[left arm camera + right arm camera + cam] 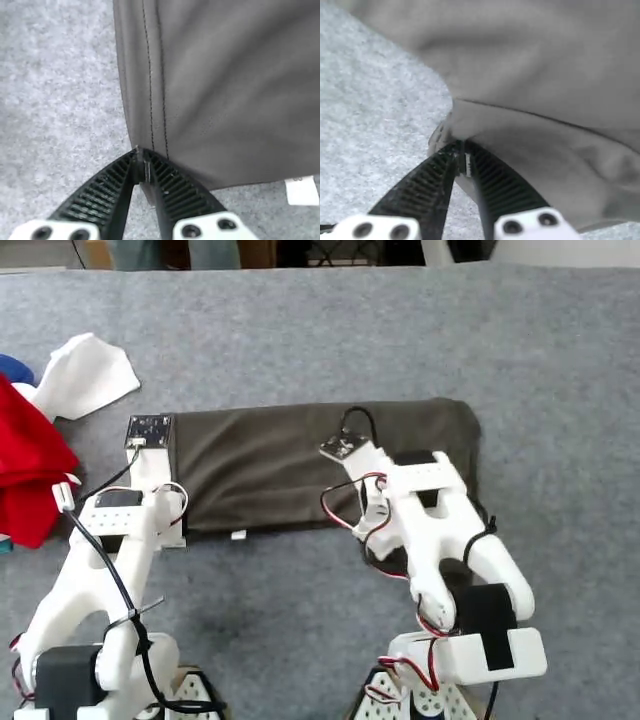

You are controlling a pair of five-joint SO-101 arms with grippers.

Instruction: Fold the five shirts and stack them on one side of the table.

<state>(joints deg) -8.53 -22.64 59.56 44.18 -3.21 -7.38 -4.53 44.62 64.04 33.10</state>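
Left wrist view: the left tool (pixel 141 160) has its jaws closed together on the stitched hem corner of a dark shirt (pixel 225 90). Right wrist view: the right tool (pixel 461 155) is likewise clamped on a bunched edge of the same garment, with the cloth puckered at the tips.

High view: the dark shirt lies across the middle of the grey worktop (pixel 300 330) as a long flat band, apparently folded lengthwise. One arm stands at its left end and the other at its near edge, right of centre. A small white tag (pixel 238 534) lies at the near edge between them.

At the left edge of the worktop, a red shirt (pixel 25 470) and a white shirt (pixel 85 375) lie crumpled, with a sliver of blue cloth (pixel 12 368) beside them.

Status, as a judgement:
- The dark shirt is partly folded, and a crosswise fold appears to be the step in hand.
- No finished stack is visible.
- The crumpled garments are not yet folded.
- A fifth shirt cannot be accounted for.
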